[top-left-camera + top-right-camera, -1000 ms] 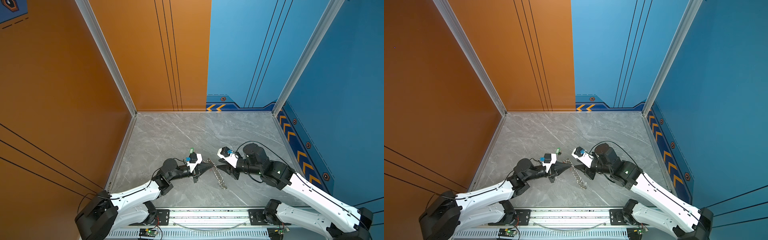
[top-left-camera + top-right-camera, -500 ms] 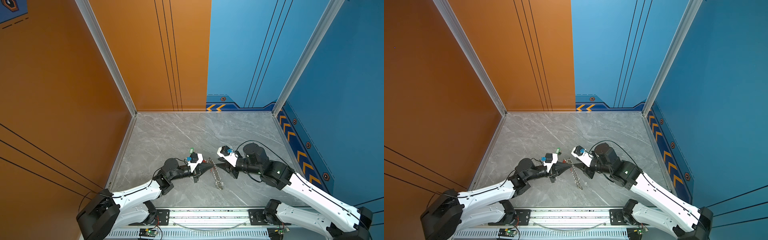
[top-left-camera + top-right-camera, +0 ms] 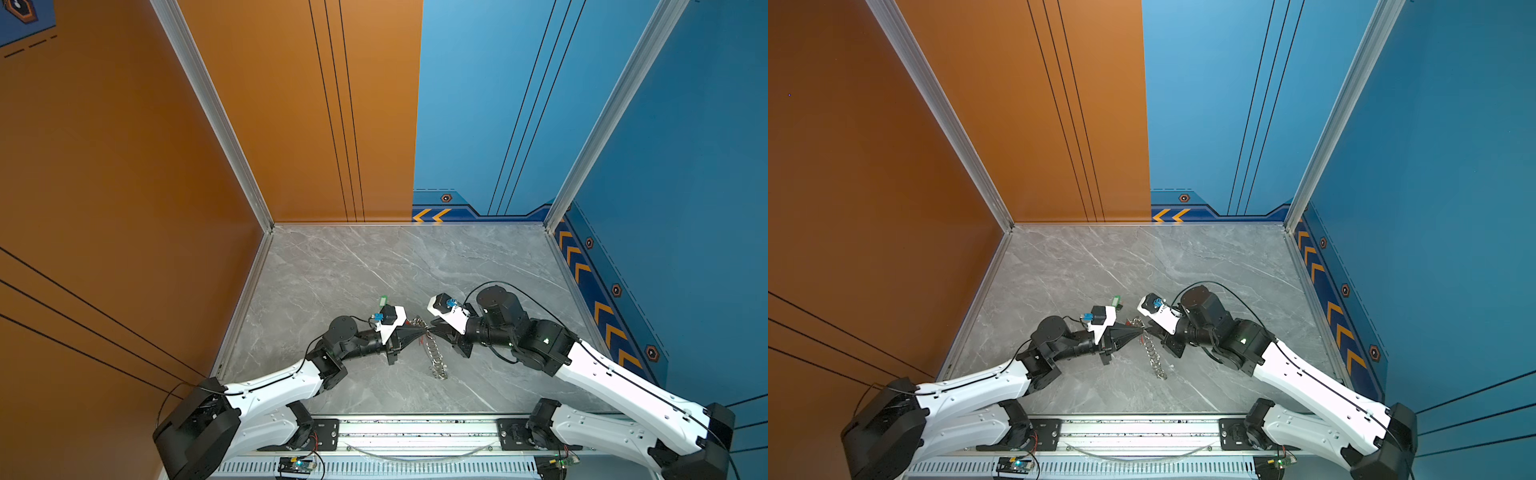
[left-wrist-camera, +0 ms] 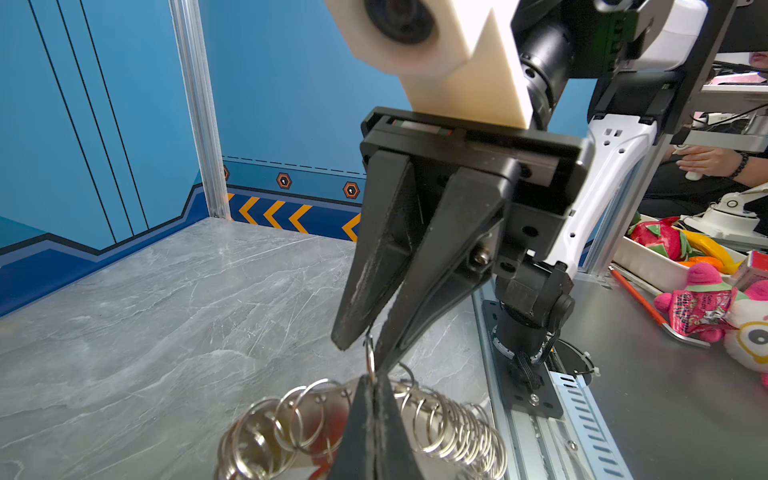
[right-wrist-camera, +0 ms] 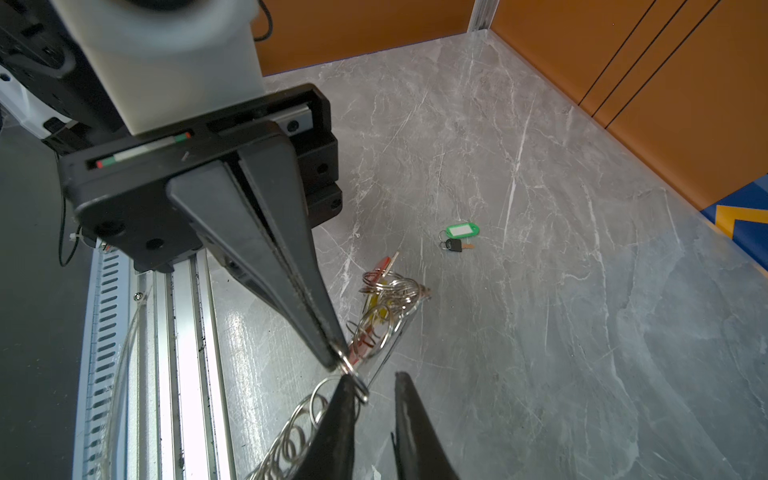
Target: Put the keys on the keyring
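Both top views: we've got a grey marble table (image 3: 374, 266) boxed in by an orange wall (image 3: 124, 166) on the left and a blue wall (image 3: 685, 166) on the right, with orange chevron strips (image 3: 581, 272) along the blue base. The arms meet near the front rail (image 3: 415, 428), and a big stretch of marble runs from them to the back corners. The left gripper (image 3: 424, 331) and right gripper (image 3: 433, 331) sit tip to tip, and the keyring (image 3: 435, 359) trails from there toward the rail. A green-tag key (image 3: 384, 300) lies just beside the left wrist camera

Left wrist view: our left fingers (image 4: 361, 428) are pressed together on one ring. The right gripper (image 4: 366, 347) opposite has a narrow gap, with a wire ring poking up between its tips. Past the table edge there's a pink packet (image 4: 698, 307), print too blurry to read

Right wrist view: the left gripper (image 5: 337, 360) is pinched onto a ring. The right fingers (image 5: 409, 415) sit a little apart, nothing clamped. A red tag (image 5: 382, 266) and a yellow tag (image 5: 376, 300) sit among the rings. The green-tag key lies alone on open marble, its white label too small to read
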Tool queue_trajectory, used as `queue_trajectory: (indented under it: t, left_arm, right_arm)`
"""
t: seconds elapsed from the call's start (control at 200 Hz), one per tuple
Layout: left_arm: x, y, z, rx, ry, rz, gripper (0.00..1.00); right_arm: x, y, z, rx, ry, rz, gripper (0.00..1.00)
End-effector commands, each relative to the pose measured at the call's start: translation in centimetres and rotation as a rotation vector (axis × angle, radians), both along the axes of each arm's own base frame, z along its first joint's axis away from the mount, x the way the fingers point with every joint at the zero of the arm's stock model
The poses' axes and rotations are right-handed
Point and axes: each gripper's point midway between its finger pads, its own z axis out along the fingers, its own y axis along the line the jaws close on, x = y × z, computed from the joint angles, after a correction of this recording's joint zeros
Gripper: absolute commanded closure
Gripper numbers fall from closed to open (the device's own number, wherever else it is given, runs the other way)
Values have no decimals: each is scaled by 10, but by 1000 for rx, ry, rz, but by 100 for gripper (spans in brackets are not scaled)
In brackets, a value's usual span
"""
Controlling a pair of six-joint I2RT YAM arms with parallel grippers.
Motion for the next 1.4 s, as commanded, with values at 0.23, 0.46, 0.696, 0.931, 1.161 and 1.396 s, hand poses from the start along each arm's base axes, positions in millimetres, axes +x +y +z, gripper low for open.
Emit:
queue_trajectory:
  t: [0.23,0.46,0.696,0.931,1.161,1.396]
  left_arm:
    - [24,23,33,-118,21,141,100]
    - [47,50,30,-100,138,299,100]
    - [69,102,30,-28,282,576,100]
    - [82,176,37,98,434,906,100]
    - [68,224,65,72,370,1070,100]
    - [51,251,70,69,318,1162,100]
  right_arm:
    - [4,-5,1,-13,-25,-14,78]
    - [40,-21,27,122,-103,-202,65]
    - [101,-29,7,226,48,-465,62]
    - [149,-15,-54,210,240,-683,67]
    - [174,20,-108,182,384,-757,68]
    - [171,65,-155,62,480,-749,68]
